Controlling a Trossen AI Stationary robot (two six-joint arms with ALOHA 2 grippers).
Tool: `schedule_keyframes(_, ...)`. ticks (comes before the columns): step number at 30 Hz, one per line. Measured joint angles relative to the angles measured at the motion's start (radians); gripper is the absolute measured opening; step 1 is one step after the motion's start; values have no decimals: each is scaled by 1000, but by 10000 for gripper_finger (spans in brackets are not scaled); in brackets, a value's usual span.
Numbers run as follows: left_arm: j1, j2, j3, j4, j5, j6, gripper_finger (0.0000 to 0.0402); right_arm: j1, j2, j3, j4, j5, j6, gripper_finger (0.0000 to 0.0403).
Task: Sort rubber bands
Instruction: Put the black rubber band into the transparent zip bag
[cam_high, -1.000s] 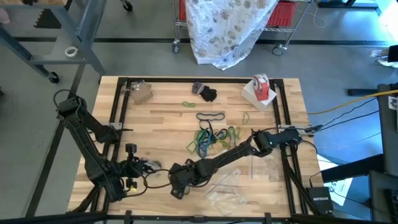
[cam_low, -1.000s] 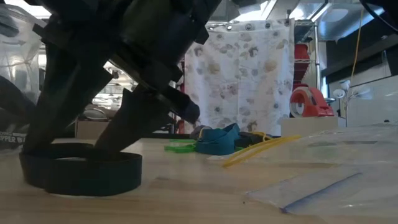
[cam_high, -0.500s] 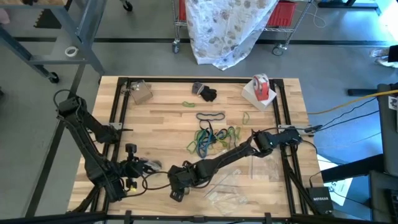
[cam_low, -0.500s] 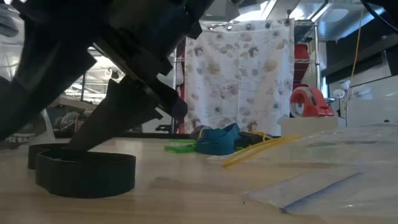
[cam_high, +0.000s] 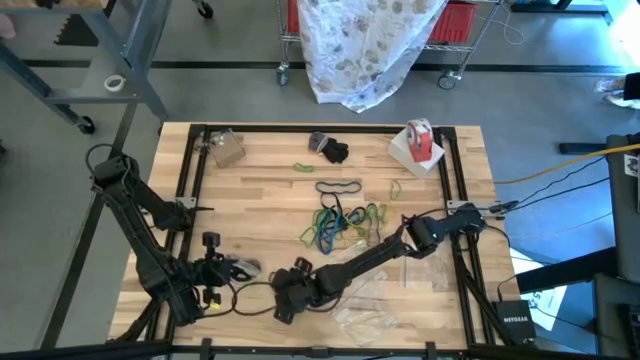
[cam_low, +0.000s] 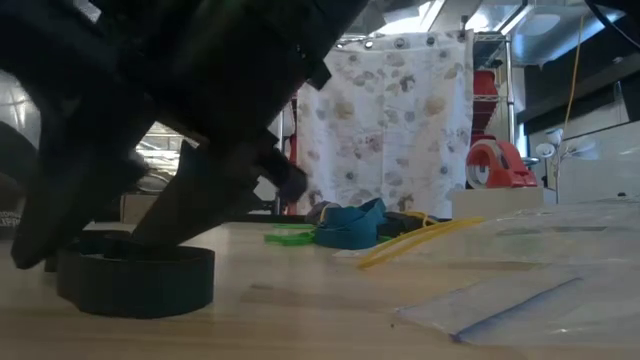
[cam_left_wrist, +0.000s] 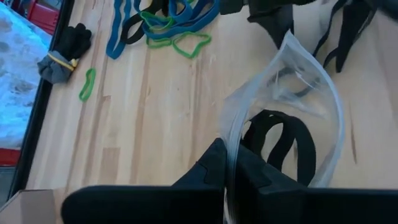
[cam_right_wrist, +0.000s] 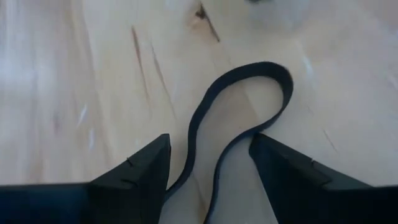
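My right gripper (cam_right_wrist: 208, 155) sits low at the near edge of the table (cam_high: 260, 190), fingers spread wide with a black rubber band (cam_right_wrist: 239, 121) looping up between them, lying on the wood; I cannot tell whether the fingers touch it; just to its left my left gripper (cam_left_wrist: 227, 171) is clenched on the rim of a clear plastic bag (cam_left_wrist: 292, 93), with another black band (cam_left_wrist: 280, 140) showing through the film; more clear bags (cam_high: 370, 305) lie beside my right arm, leaving plenty of open wood at this edge; the pile of rubber bands (cam_high: 340, 225) lies mid-table, blue, green and black tangled together, hard to separate; farther on, a lone green band (cam_high: 303, 167), a dark bundle (cam_high: 330, 149) and the red tape roll (cam_high: 420, 138) sit near the far edge; in the low view my right arm blocks most of the left side; beyond hangs a patterned cloth (cam_low: 385, 130).
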Motion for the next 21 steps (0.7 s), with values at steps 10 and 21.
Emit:
schedule_keyframes(10, 1, 0, 0, 61, 0, 0, 0, 39, 76, 2, 92, 277, -7, 225)
schedule_keyframes(21, 1, 0, 0, 76, 0, -75, 0, 24, 103, 2, 80, 325, 55, 66)
